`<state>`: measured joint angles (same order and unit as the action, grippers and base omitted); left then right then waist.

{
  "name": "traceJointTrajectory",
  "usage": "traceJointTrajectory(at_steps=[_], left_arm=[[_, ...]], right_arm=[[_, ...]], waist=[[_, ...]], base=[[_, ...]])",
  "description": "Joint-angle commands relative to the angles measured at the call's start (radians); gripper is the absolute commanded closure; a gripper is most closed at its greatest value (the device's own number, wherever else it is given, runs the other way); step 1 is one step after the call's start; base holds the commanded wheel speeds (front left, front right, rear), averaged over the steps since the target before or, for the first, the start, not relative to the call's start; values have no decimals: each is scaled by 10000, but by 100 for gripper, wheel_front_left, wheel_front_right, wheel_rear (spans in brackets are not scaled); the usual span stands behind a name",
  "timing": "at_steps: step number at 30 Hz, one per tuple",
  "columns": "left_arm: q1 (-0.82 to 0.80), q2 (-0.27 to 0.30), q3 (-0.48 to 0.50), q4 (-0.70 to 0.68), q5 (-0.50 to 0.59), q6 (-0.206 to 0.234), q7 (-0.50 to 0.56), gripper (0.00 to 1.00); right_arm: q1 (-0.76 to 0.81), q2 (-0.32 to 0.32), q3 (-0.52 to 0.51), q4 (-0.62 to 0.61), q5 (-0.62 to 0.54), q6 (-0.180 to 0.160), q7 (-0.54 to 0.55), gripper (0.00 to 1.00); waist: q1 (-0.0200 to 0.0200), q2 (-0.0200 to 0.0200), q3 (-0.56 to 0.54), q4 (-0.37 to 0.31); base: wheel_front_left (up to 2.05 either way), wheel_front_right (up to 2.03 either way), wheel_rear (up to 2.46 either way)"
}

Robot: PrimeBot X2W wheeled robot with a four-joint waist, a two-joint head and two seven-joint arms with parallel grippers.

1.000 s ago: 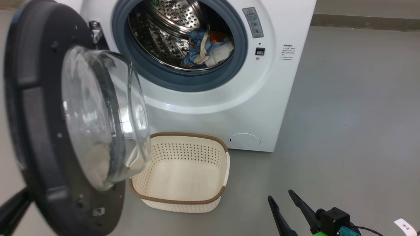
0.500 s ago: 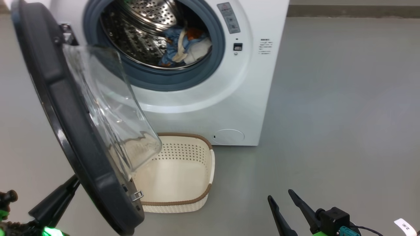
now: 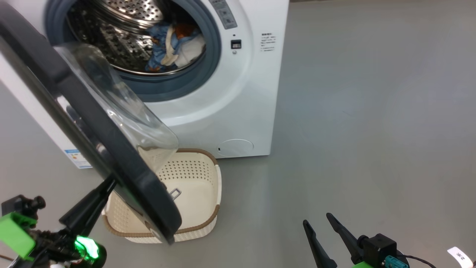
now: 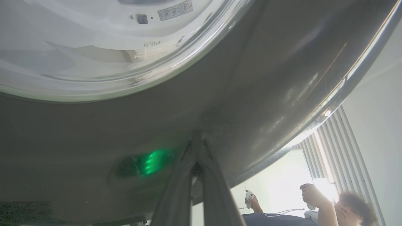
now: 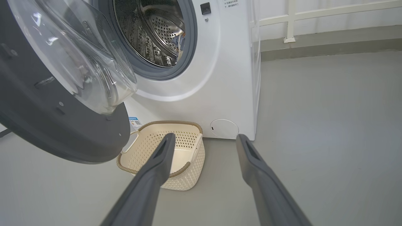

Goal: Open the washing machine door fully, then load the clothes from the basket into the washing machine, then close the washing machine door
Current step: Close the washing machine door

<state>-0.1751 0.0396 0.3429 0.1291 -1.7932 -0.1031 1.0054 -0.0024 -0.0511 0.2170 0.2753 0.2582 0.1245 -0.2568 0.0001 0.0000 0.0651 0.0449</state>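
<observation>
Black glossy round door (image 3: 119, 163) bulges clear glass over perforated basket (image 3: 193, 169).

A smooth grey floor (image 3: 372, 111) stretched away to the right. At the far side, a pale wall (image 5: 345, 22) rose above a dark grey skirting (image 5: 329, 47). Elsewhere, vertical blinds (image 4: 329, 135) hung beside a bright window (image 4: 276, 179).

Grey floor (image 3: 372, 111) is smooth and matte. Right wrist view: white rail (image 5: 329, 11) with one post (image 5: 290, 22) along the back wall, dark skirting strip (image 5: 329, 47) under it. Left wrist view: person (image 4: 345, 207) at lower right holding a small white controller (image 4: 249, 197), thin cable (image 4: 282, 214) across a dark top, bright vertical slats (image 4: 339, 150) behind. Head view: small white tag (image 3: 460, 256) at the bottom-right edge, marking unreadable.
</observation>
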Motion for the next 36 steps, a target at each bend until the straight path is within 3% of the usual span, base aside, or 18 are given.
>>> traceJointTrajectory(at_steps=[1, 24, 36], left_arm=[[-455, 113, 135, -204, -113, -121, -23, 100], [-2028, 107, -915, 441, -93, -274, -2479, 100], [-2358, 107, -925, 871, 438, -275, -3420, 100]], right_arm=[[-382, 9, 282, -269, 100, 62, -49, 0], [-417, 9, 402, -423, 95, 62, -49, 0], [-427, 9, 327, -467, 108, 62, -49, 0]], waist=[[-1, 0, 121, -190], [-1, 0, 398, -1672], [-1, 0, 477, -1871]], base=[[0, 0, 0], [0, 0, 0], [0, 0, 0]])
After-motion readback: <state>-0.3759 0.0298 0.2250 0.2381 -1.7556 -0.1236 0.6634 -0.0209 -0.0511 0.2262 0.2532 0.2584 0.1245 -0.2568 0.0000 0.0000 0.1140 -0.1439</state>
